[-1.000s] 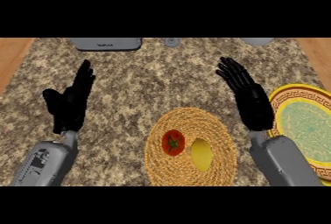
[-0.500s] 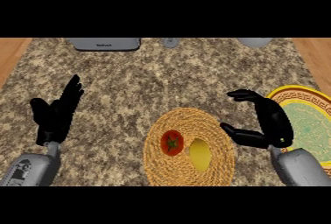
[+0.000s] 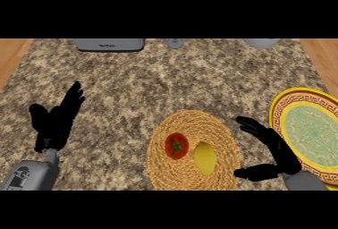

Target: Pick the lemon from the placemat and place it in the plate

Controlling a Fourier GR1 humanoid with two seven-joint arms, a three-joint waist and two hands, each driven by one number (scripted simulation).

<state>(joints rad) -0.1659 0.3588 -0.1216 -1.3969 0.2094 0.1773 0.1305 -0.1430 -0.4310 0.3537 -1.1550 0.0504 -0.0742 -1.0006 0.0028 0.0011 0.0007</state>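
A yellow lemon [image 3: 205, 157] lies on the round woven placemat [image 3: 192, 125], right beside a red tomato [image 3: 176, 146]. The plate [image 3: 289, 103], yellow-rimmed with a green centre, sits at the right edge. My right hand [image 3: 274, 150] hovers open between the placemat and the plate, fingers spread, thumb pointing toward the lemon, just to the lemon's right and apart from it. My left hand [image 3: 55, 123] rests open at the left, fingers up, holding nothing.
A grey appliance [image 3: 108, 44] stands at the counter's far edge, with a small grey object [image 3: 174, 43] and another grey item [image 3: 263, 43] along the same edge. Wooden strips border the granite counter [image 3: 152, 80] at both sides.
My right hand has lowered and turned sideways, coming down beside the placemat's right edge near the lemon. My left hand has drifted left and lower. The lemon and tomato have not moved.
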